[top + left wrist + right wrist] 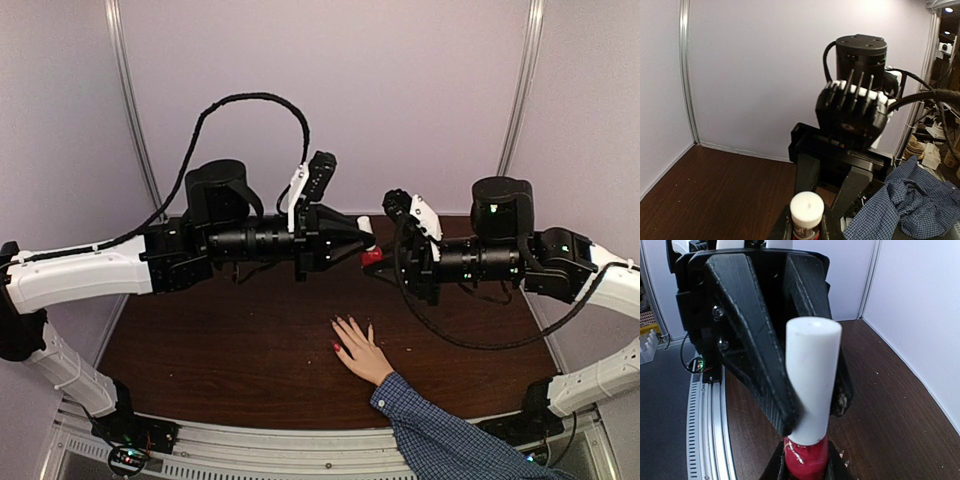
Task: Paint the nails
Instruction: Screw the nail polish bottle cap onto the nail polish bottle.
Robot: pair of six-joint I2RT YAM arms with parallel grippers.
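A light-skinned hand [362, 352] with a blue checked sleeve [450, 440] lies flat on the brown table, fingers pointing to the far left. One nail [337, 347] is glossy red; the other nails are too small to tell. Above the table, my left gripper [368, 243] is shut on the white cap [365, 226] of the red polish bottle [373, 257]. My right gripper [380, 264] is shut on the bottle's red body. The left wrist view shows the cap [806, 209] between my fingers. The right wrist view shows the red bottle [807, 460] and the cap [811, 375].
The brown table [220, 350] is bounded by pale walls at the back and sides and by a metal rail [280, 450] at the front. The checked sleeve also shows in the left wrist view [910, 200]. Both arms meet above the table's back middle.
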